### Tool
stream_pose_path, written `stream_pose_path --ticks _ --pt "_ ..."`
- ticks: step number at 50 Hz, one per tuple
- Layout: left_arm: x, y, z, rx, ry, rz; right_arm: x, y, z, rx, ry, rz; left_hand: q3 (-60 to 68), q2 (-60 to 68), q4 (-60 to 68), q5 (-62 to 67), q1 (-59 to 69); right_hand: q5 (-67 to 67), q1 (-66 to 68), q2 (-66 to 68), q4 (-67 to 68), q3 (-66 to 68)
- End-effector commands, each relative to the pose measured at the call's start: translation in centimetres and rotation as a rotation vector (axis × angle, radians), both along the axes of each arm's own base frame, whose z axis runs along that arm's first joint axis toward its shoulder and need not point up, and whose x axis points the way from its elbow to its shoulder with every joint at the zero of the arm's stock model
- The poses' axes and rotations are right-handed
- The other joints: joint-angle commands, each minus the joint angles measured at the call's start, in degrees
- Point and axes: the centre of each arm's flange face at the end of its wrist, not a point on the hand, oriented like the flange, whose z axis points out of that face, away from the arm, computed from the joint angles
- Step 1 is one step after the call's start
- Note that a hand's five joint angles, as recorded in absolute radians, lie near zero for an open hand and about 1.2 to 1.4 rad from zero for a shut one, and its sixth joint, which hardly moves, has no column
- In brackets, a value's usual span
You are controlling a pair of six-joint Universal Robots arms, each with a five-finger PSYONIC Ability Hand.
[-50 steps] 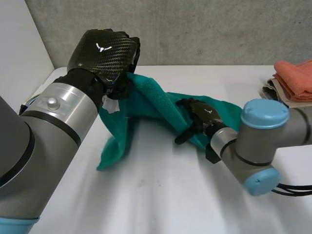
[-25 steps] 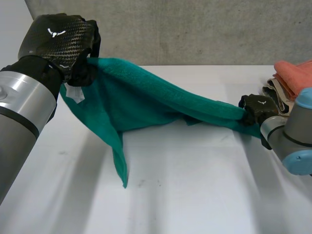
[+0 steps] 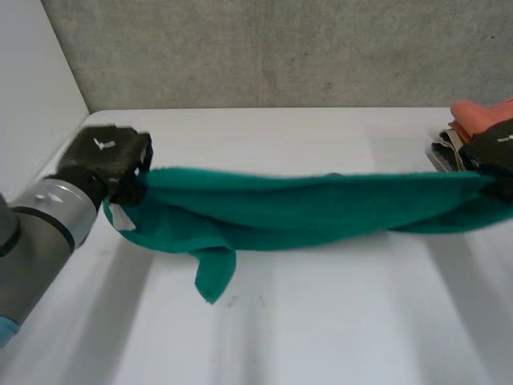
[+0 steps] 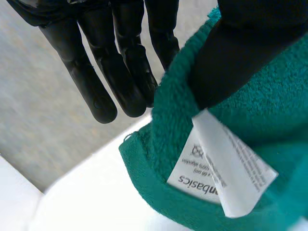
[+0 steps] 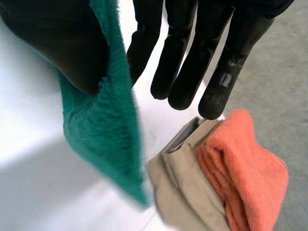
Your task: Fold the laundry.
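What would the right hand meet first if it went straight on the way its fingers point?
Most likely the folded beige cloth, stacked with the folded orange towel: the right hand, pinching an end of the teal terry towel, points its fingertips at it. How far off is unclear.

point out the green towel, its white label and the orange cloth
green towel [image 3: 321, 212], head view, middle of the stretched span
white label [image 4: 224, 169], left wrist view, printed face
orange cloth [image 5: 245, 163], right wrist view, top fold
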Motion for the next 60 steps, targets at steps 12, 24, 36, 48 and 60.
stream_pose_path --ticks 12,24,36,48,60 --pt "-4.0 -10.9 -5.3 -0.118 -0.181 -0.029 4.9 -6.6 -4.5 -0.188 0.215 -0.003 11.67 11.48 11.19 13.49 15.17 13.43 22.72 12.6 11.98 12.26" --pt "-6.2 -16.1 9.3 -0.972 0.099 0.085 8.4 -12.6 8.7 -1.186 -0.11 -0.011 11.67 11.48 11.19 13.49 15.17 13.43 22.72 12.6 11.98 12.26" --pt "-5.9 -16.0 4.4 -0.841 0.076 0.063 9.9 -12.0 5.0 -1.068 -0.157 0.041 11.67 11.48 11.19 13.49 15.17 13.43 22.72 12.6 11.98 12.26" --pt "-4.1 -13.8 -8.0 -0.488 -0.059 0.034 8.7 -9.2 -9.0 -0.556 -0.079 0.048 11.67 11.48 11.19 13.49 15.17 13.43 22.72 12.6 11.98 12.26" --pt "0.2 -3.8 -9.7 -0.163 -0.193 0.015 6.3 -0.1 -11.9 -0.074 -0.005 0.047 11.67 11.48 11.19 13.49 15.17 13.43 22.72 12.6 11.98 12.26"
